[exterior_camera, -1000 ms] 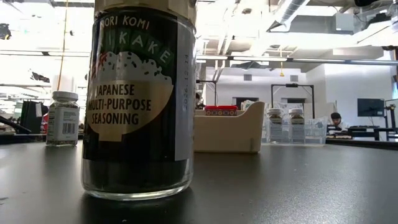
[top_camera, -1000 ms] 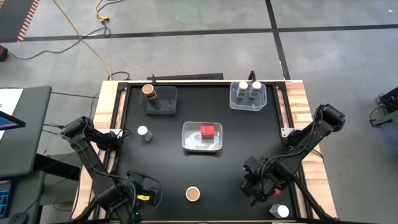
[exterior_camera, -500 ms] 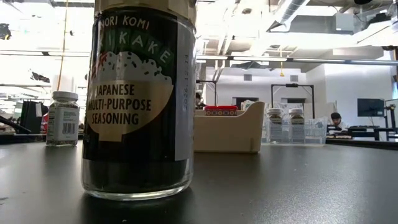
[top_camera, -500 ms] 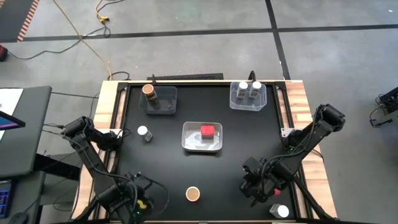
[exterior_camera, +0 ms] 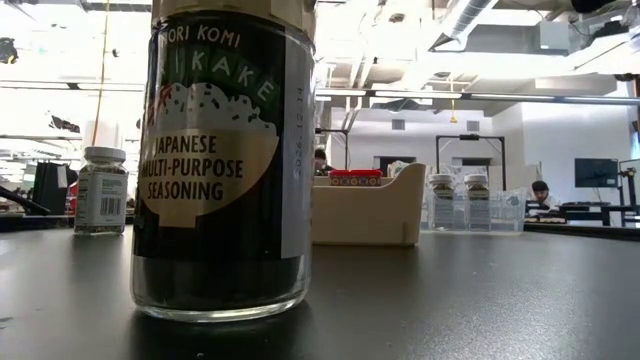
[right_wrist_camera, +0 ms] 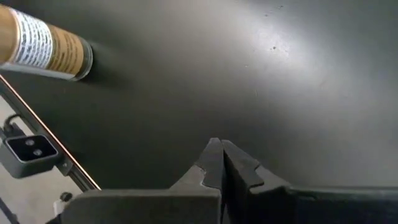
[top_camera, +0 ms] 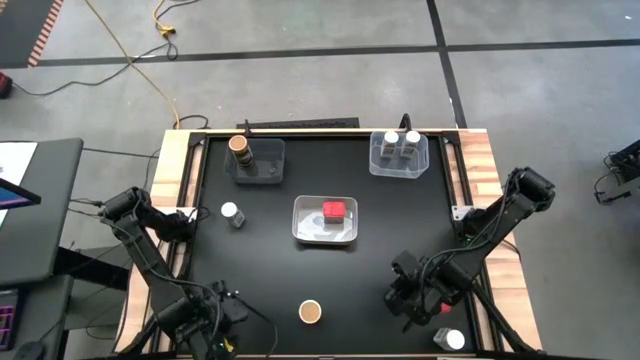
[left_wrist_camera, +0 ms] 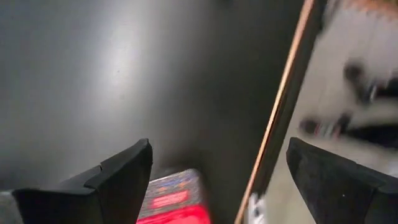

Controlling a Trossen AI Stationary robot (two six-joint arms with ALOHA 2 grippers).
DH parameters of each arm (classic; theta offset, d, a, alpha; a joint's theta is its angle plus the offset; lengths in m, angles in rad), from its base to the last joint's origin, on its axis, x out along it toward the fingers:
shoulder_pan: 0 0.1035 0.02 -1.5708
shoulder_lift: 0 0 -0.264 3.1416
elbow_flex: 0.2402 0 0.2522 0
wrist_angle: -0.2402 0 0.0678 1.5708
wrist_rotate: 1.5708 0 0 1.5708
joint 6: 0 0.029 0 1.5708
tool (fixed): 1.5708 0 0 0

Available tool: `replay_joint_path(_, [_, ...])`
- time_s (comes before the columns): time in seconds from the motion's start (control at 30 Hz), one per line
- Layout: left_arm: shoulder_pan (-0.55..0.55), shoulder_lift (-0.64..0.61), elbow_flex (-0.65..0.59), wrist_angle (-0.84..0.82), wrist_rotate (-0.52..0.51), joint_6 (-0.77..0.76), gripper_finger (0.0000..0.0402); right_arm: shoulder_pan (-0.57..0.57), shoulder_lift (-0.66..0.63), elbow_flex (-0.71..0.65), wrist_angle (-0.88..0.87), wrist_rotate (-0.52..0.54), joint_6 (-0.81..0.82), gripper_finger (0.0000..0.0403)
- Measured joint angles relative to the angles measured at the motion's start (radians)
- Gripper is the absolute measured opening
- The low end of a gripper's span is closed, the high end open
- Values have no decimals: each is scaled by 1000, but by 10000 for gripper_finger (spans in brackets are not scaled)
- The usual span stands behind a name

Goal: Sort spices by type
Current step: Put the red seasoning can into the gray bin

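red spice block (left_wrist_camera: 174,200) below open left claw (left_wrist_camera: 217,180) fingers

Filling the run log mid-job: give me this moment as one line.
left gripper: open, near table edge, above red spice box | right gripper: shut, empty, over bare table | brown-topped jar: loose, front centre

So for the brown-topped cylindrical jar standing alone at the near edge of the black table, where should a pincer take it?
Grip the brown-topped cylindrical jar around its glass side wall below the lid, coming straight down from above. It stands upright with bare black table on every side, so fingers fit either side. The right pincer, now shut, looks nearest.
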Motion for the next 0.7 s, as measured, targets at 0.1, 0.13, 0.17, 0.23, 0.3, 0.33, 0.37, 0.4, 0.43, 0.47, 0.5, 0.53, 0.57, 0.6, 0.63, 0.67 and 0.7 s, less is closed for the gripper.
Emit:
replay_joint_path(0.1, [-2,0,0,-20,44,244,355,-1,0,0,0,1,41,24])
replay_joint_path(0.13, [-6,0,0,-26,56,320,355,-1,0,0,0,1,53,24])
replay_joint_path(0.17, [-12,0,0,-33,64,387,355,-1,0,0,0,1,65,24])
replay_joint_path(0.23, [-20,0,0,-50,79,498,355,-1,0,0,-1,2,85,24])
replay_joint_path(0.3, [-29,0,0,-71,115,582,355,-1,0,0,-1,3,106,24])
replay_joint_path(0.33, [-36,0,0,-81,136,616,355,-1,0,0,-1,4,120,24])
replay_joint_path(0.37, [-43,0,0,-90,160,643,355,-1,0,0,-1,4,133,24])
replay_joint_path(0.4, [-53,0,0,-97,182,665,355,-1,0,0,-1,4,147,24])
replay_joint_path(0.43, [-64,0,0,-102,196,679,355,-1,0,0,-1,4,157,24])
replay_joint_path(0.47, [-79,0,0,-102,204,690,355,-1,0,0,-1,4,169,24])
replay_joint_path(0.5, [-94,0,0,-104,205,701,355,-1,0,0,-1,4,177,24])
replay_joint_path(0.53, [-110,0,0,-109,205,715,355,-1,0,0,-1,4,184,24])
replay_joint_path(0.57, [-125,0,0,-116,204,729,355,-1,0,0,-1,4,194,24])
replay_joint_path(0.6, [-141,0,-3,-118,198,740,355,-1,0,0,-1,5,200,24])
replay_joint_path(0.63, [-154,0,-9,-119,183,754,355,-1,0,0,-1,5,205,24])
replay_joint_path(0.67, [-166,0,-17,-121,160,771,355,-2,0,0,-1,6,209,24])
replay_joint_path(0.7, [-178,0,-26,-124,138,790,355,-2,0,0,-1,7,215,24])
